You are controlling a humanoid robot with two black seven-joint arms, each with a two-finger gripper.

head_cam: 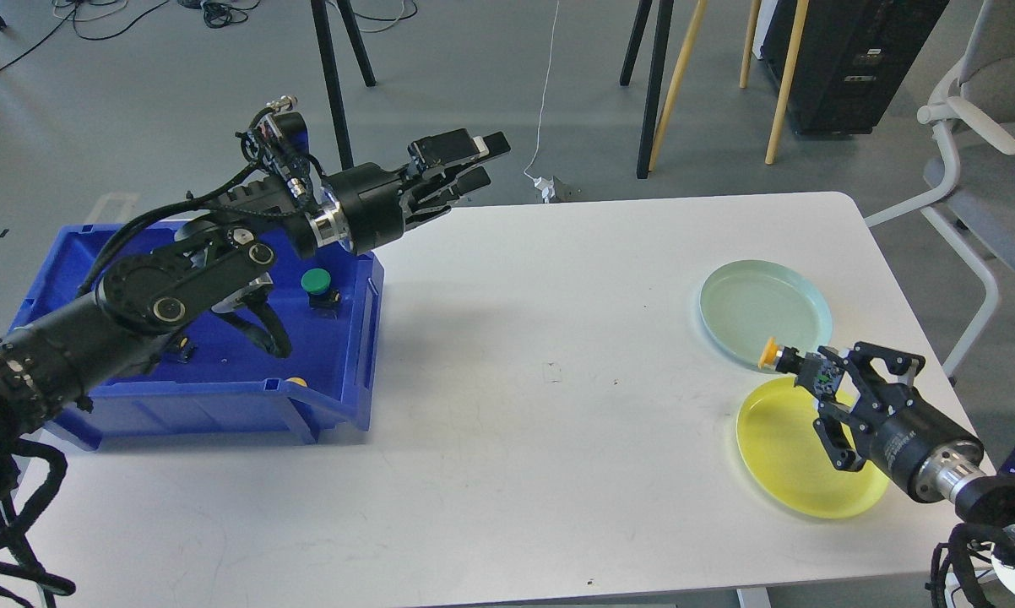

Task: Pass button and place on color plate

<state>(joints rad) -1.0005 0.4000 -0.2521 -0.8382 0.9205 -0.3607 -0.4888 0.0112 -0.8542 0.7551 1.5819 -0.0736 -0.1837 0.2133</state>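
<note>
My right gripper is shut on a yellow button and holds it over the gap between the yellow plate and the pale green plate at the table's right. My left gripper is open and empty, raised above the table's far edge near the blue bin. A green button lies in the bin; another yellow button shows at its front wall.
The white table carries the bin at the left and the two plates at the right. Tripod legs, wooden legs and a black cabinet stand behind the table. An office chair is at the right.
</note>
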